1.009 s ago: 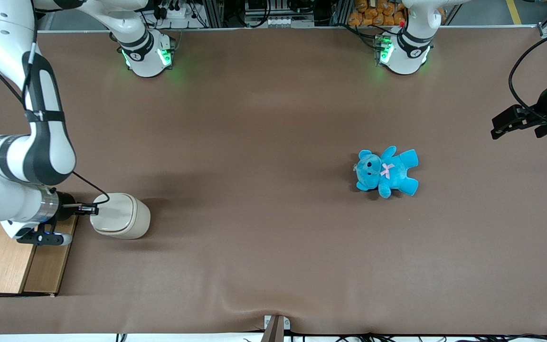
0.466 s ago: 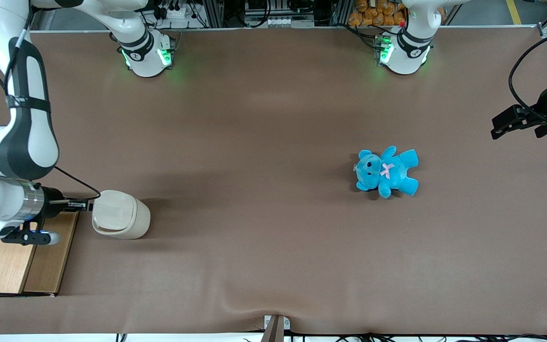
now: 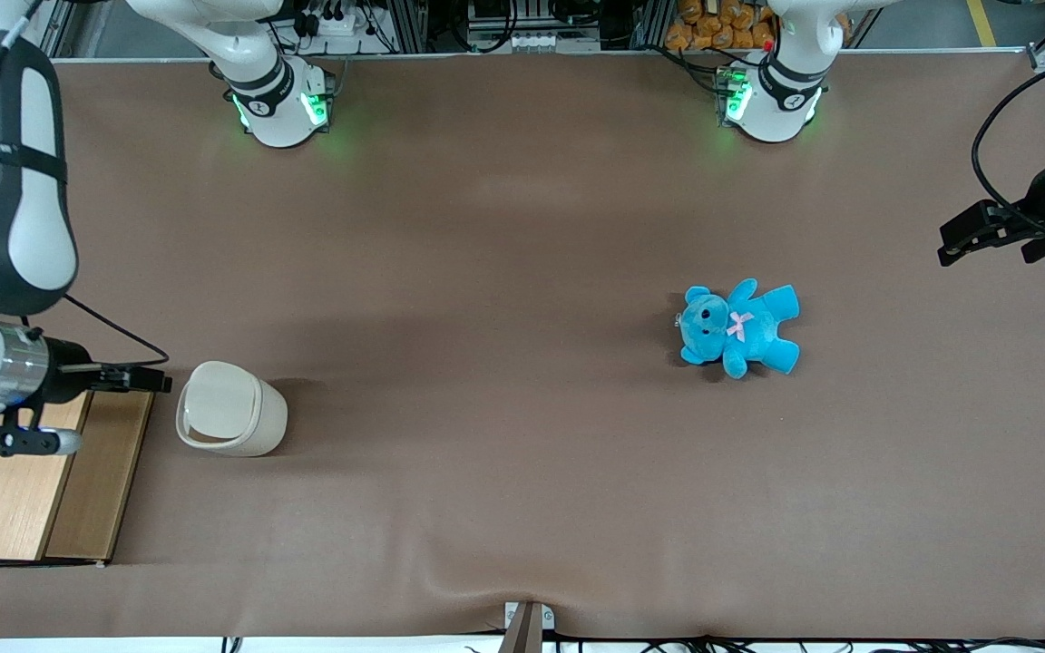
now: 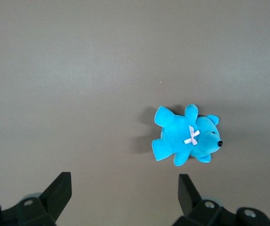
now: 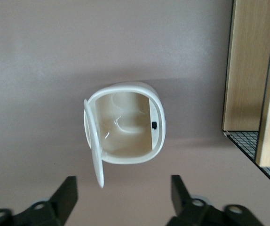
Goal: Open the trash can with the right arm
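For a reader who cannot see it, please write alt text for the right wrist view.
A cream trash can stands open on a brown table, its lid swung up on edge beside the empty interior. The open gripper hangs above it, touching nothing, and a wooden box stands beside the can.

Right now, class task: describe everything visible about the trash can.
The trash can is a small cream-beige bin, seemingly glossy plastic, with a rounded-square body. It stands upright on the brown table, beside the wooden box. Its whiter flat lid is swung up on edge, showing an empty interior. The right arm's claw is close by, not touching it.
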